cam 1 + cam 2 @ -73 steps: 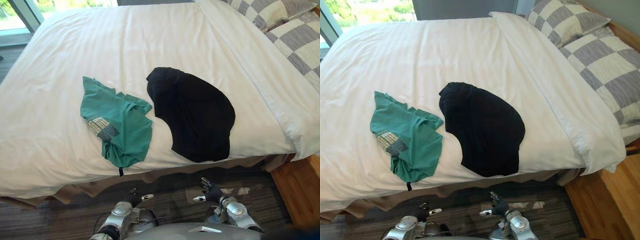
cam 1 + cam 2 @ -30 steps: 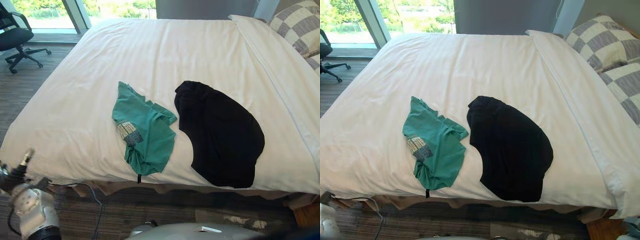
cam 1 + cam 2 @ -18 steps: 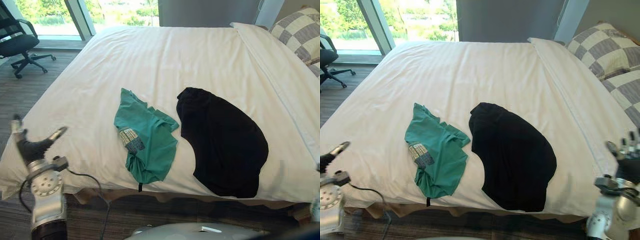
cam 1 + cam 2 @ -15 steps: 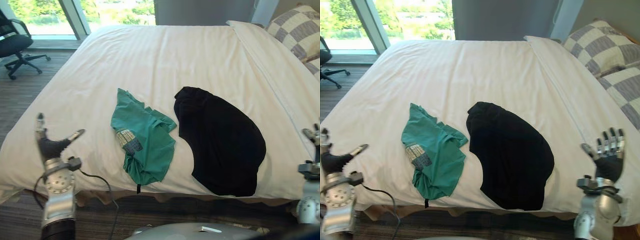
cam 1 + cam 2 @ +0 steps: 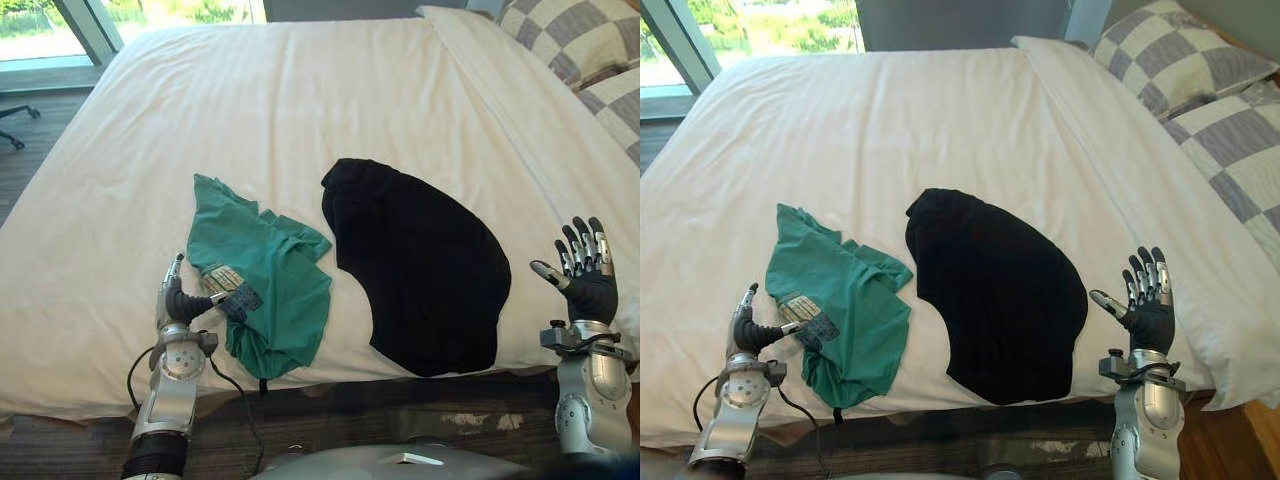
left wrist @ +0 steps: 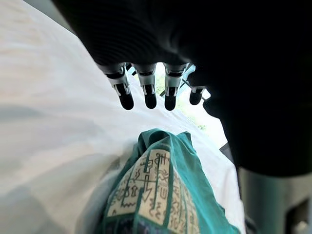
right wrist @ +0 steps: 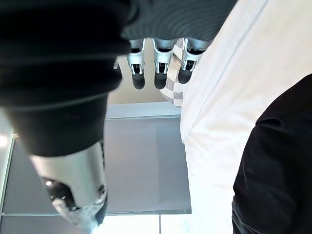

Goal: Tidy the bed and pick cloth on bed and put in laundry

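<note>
**Both hands raised at bed's near edge**

Black cloth (image 5: 420, 265) lies flat on the white bed (image 5: 300, 100). Green cloth (image 5: 265, 280) lies crumpled just left of it. Left hand (image 5: 180, 300) is farther left, at the green cloth's edge, fingers straight, thumb apart, empty. Right hand (image 5: 585, 285) is right of the black cloth, fingers spread, empty.

Nothing here reads as words or numbers. The one printed thing is the green T-shirt (image 5: 270, 300) lying on the bed (image 5: 300, 100) — it carries a cream panel (image 6: 146, 187) of dark, glyph-like marks above a darker band, seen closest in the left wrist view — and none of the marks resolves into letters or digits.
</note>
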